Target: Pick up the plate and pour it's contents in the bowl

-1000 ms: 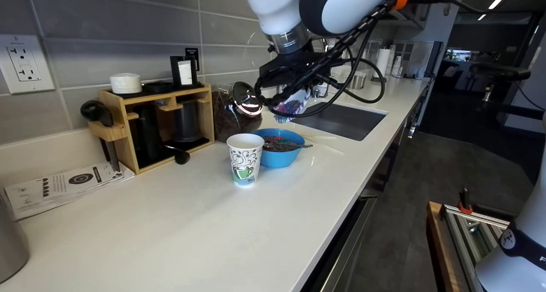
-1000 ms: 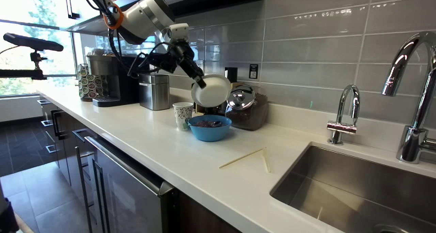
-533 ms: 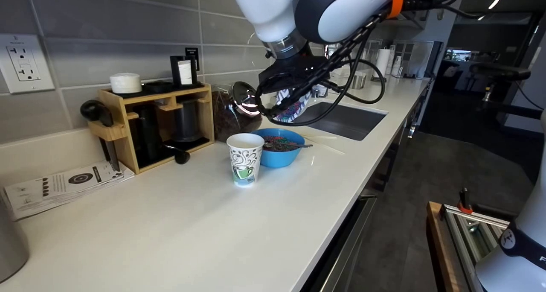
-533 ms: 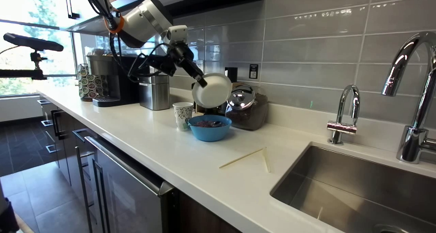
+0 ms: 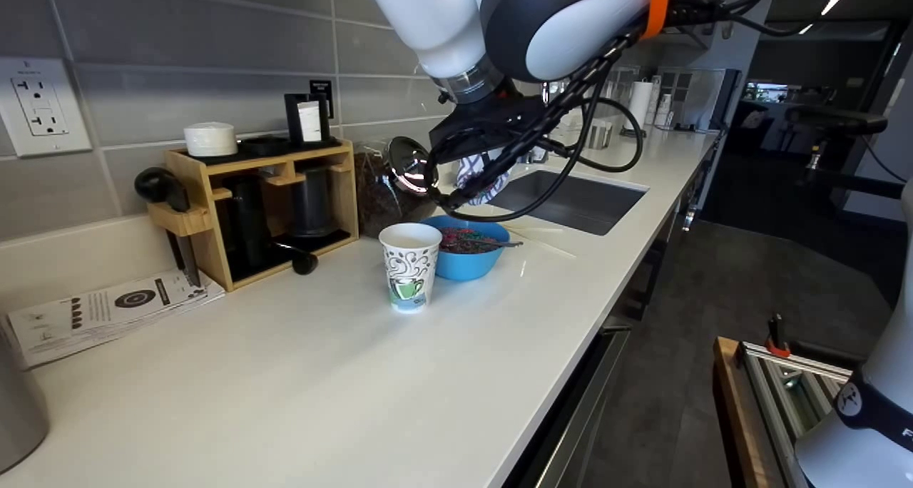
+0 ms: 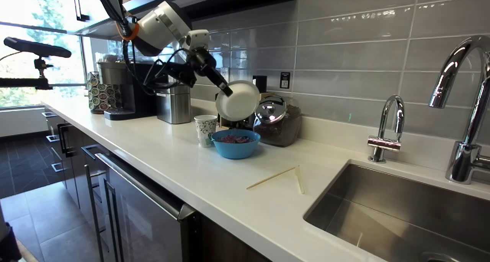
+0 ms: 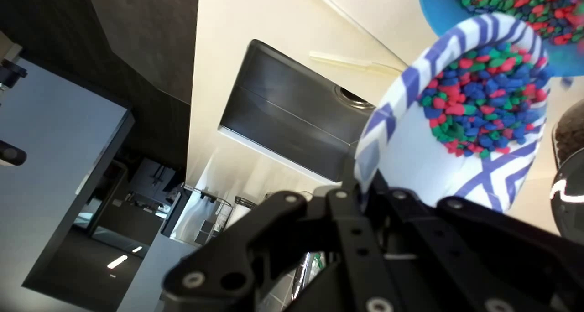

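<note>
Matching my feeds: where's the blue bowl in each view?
In an exterior view: blue bowl near centre, partly behind the cup.
In an exterior view: blue bowl just below centre.
Wrist view: blue bowl at top right, partly out of frame.
Shared landmark: the sink, in all three.

we see the round plate [image 7: 424, 159] raised higher than the bowl [image 6: 235, 151] and steeply tilted — white in the centre, blue-and-white zigzags around the rim, plain white underneath. the contents [image 7: 486, 104], small red, green and blue bits, heap up against the side nearest the bowl, a few blurred at the very edge. the bowl, bright blue, stands upright, and we find similar bits [image 7: 520, 4] inside it.
</note>
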`<move>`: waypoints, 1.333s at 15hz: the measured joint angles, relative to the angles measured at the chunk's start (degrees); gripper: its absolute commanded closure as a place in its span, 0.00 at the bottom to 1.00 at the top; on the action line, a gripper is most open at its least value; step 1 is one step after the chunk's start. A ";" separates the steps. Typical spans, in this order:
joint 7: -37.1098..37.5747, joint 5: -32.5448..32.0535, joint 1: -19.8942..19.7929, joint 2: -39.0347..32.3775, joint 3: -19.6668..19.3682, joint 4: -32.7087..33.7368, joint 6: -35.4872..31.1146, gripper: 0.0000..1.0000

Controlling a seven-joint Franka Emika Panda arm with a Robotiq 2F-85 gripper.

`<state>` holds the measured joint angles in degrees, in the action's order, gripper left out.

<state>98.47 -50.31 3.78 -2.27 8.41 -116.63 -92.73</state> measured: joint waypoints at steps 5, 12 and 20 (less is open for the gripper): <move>-1.02 -0.83 0.28 -0.52 0.00 0.15 0.69 0.99; -2.23 -2.40 2.28 -1.74 0.03 1.10 3.98 0.99; -3.84 -4.89 3.17 -2.78 0.04 1.30 5.79 0.99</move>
<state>94.63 -55.20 6.95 -5.04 8.44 -115.34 -86.94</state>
